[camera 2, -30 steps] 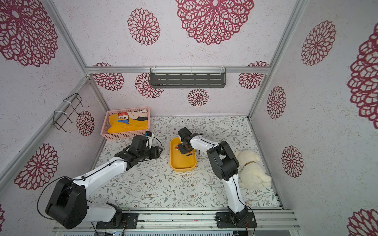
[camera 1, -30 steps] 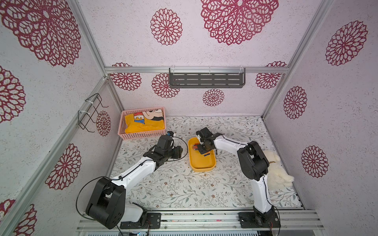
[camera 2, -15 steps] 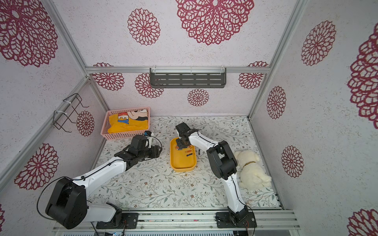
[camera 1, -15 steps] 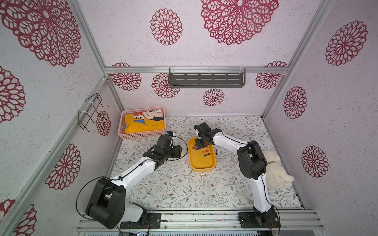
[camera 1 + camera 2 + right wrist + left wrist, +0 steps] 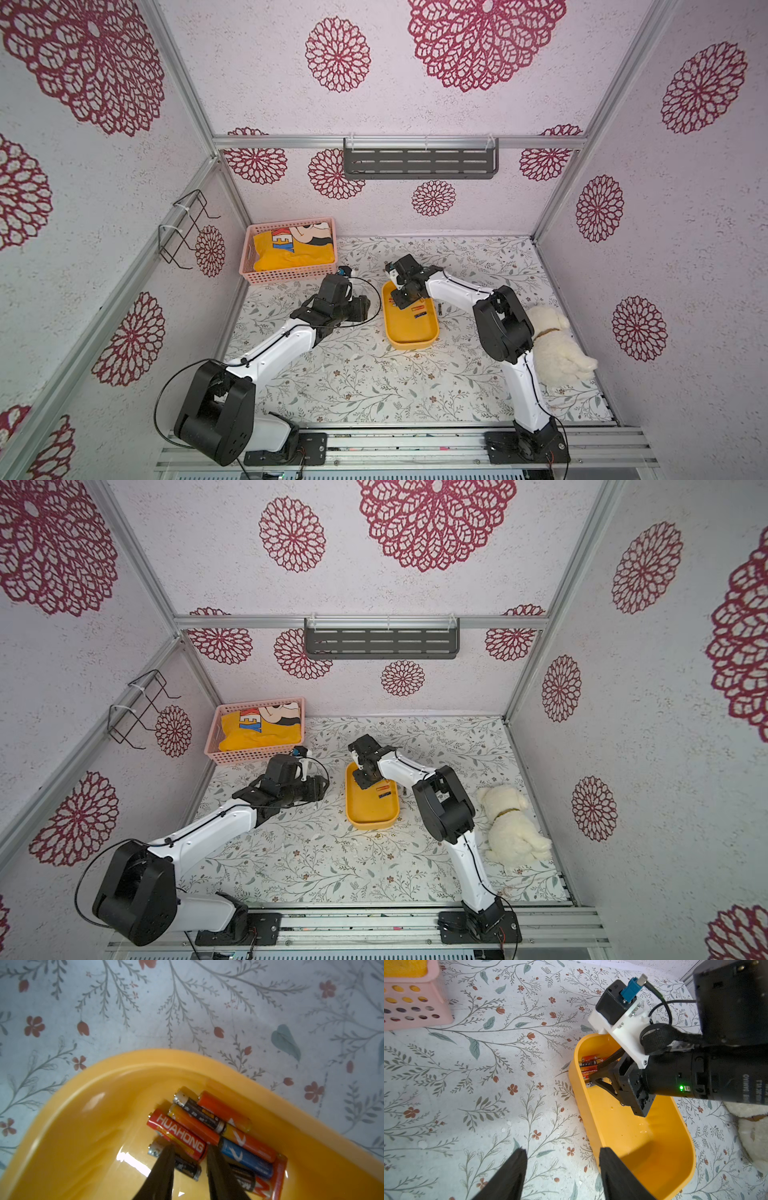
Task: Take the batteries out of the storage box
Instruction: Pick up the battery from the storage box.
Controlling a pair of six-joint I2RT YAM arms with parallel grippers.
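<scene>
Floral-print table cover (image 5: 353, 374), pale walls with big red medallions, that's your stage. Starting at the business end: your right claw (image 5: 190, 1148) is down in the end of the shallow yellow-orange plastic storage box (image 5: 83, 1126) farthest from your arm's base. Its jaws are parted only a sliver, with the tips set either side of the end of the red cylinder battery lettered HUAHONG (image 5: 178, 1135). I can't tell if the pads actually touch it, and nothing looks lifted.

Right around the tips, the rest of the small cylindrical batteries (image 5: 218, 1132) are heaped against the box's curved wall. A black battery (image 5: 185, 1166) sits under one finger, a blue battery (image 5: 245, 1157) just beside the other, and orange ones beyond. My guess is that tight pile is why you're in steep and narrow, since a wide jaw would bump the neighbours.

Back from the claw, toward your arm, two loose batteries (image 5: 419, 311) lie on the bare box floor in a top view.

Your left claw (image 5: 562, 1150) hangs wide and empty just beside the box's long wall, probably parked to brace the box if it slides. Past that claw sits the pink lattice plastic basket (image 5: 286, 274) with yellow cloth (image 5: 291, 253) in it. Behind your right arm is the white plush dog (image 5: 557, 353). A dark grey slotted shelf (image 5: 419, 164) hangs on the back wall.
</scene>
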